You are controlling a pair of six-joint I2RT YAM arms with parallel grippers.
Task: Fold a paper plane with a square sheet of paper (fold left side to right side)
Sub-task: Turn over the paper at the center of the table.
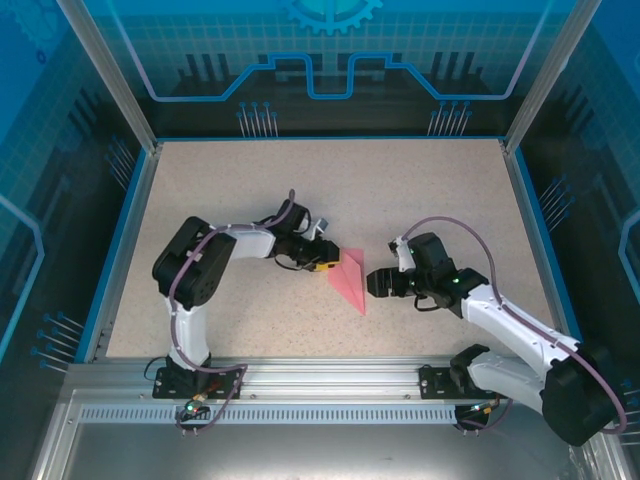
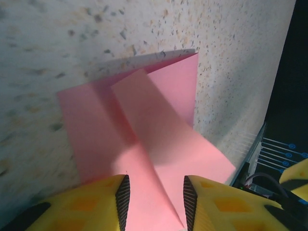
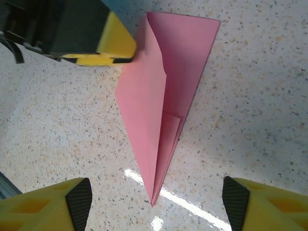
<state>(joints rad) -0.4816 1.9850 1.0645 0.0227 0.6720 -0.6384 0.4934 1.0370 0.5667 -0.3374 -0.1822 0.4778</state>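
Observation:
The pink paper (image 1: 350, 278) lies on the table as a slim pointed dart, the paper plane, with its tip toward the near edge. In the right wrist view the paper plane (image 3: 159, 96) shows a centre crease and layered flaps. My left gripper (image 1: 326, 262) is at the plane's left edge. In the left wrist view its yellow fingers (image 2: 156, 202) stand apart around a raised flap of the paper (image 2: 144, 125) without pinching it. My right gripper (image 1: 375, 283) hovers just right of the plane. Its jaws (image 3: 157, 199) are wide open, with the plane's tip on the table below them and untouched.
The speckled tabletop (image 1: 330, 190) is bounded by a blue rim and metal frame posts. The left gripper's yellow finger (image 3: 110, 43) shows beside the plane's wide end in the right wrist view. Both arm bases sit at the near edge.

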